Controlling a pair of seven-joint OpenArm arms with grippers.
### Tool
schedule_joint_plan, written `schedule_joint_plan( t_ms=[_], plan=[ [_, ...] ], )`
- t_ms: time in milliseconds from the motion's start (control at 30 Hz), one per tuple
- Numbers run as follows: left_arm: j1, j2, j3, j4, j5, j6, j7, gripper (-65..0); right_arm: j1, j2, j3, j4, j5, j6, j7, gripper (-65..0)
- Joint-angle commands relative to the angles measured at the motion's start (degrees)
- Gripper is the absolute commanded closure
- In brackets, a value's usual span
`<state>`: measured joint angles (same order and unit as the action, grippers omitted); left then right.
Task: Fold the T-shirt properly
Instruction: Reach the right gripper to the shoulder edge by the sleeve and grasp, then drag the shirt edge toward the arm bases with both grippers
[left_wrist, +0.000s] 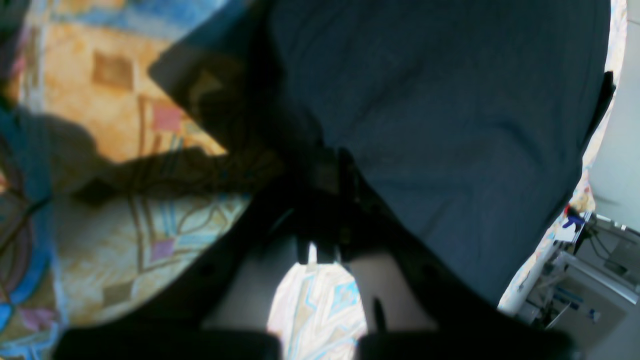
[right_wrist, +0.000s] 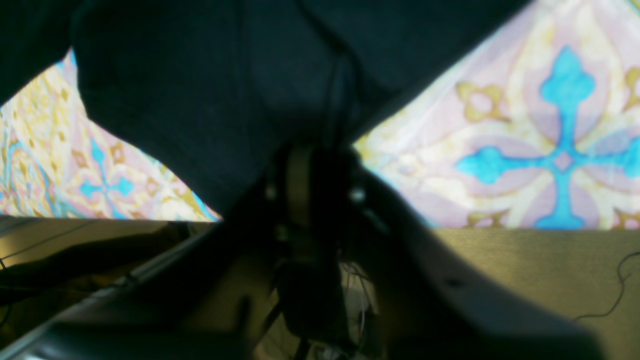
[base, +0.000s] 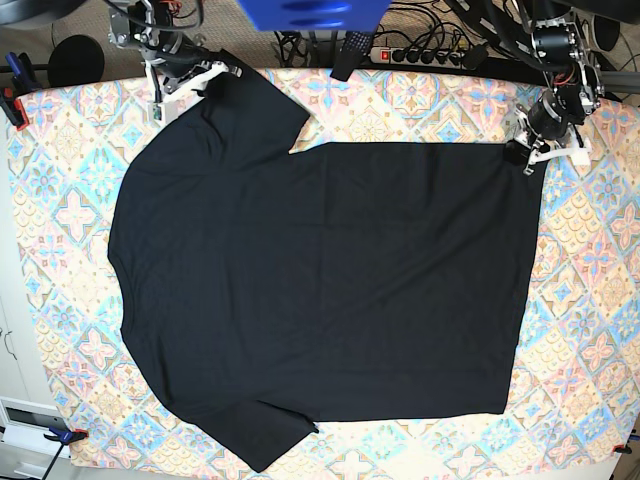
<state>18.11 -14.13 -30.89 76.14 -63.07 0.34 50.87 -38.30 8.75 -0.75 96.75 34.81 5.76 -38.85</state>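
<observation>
The black T-shirt (base: 320, 290) lies spread flat on the patterned tablecloth, neck to the left and hem to the right. My left gripper (base: 522, 152) sits at the hem's far right corner, shut on the cloth. The left wrist view has the T-shirt (left_wrist: 450, 100) running up from the closed left gripper (left_wrist: 327, 175). At the far sleeve on the left, my right gripper (base: 218, 75) is shut on the sleeve's edge. In the right wrist view the T-shirt (right_wrist: 200, 90) bunches into the right gripper (right_wrist: 315, 170).
The colourful tablecloth (base: 600, 330) covers the whole table. A power strip (base: 420, 52) and cables lie behind the far edge. Clamps (base: 12, 100) hold the cloth at the left corners. A blue object (base: 310, 12) hangs at the top centre.
</observation>
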Motion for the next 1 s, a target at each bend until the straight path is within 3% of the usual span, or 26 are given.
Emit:
schedule_joint_plan(
  t_ms=[0,433,700,967],
  plan=[
    [1.2,-0.8,-0.4,0.9,-0.3,-0.1,0.6,0.0,-0.9,0.3,0.2,0.7,0.2,0.4,-0.4,0.0],
    [12.0,-0.8,-0.4,9.3,-0.3,-0.2,0.7,0.0,-9.5,0.2,10.2,6.3,0.2,0.6,-0.4,0.0],
    [18.6,-0.8,-0.4,16.1,-0.3,-0.2,0.7,0.0,-17.7,0.2,16.5,8.5,0.2,11.5,-0.4,0.0],
    [20.5,-0.8,-1.1,22.7,-0.3,-0.2,0.3,0.0,-20.1,0.2,21.2,12.3,0.2,16.9,-0.4,0.0]
  ],
)
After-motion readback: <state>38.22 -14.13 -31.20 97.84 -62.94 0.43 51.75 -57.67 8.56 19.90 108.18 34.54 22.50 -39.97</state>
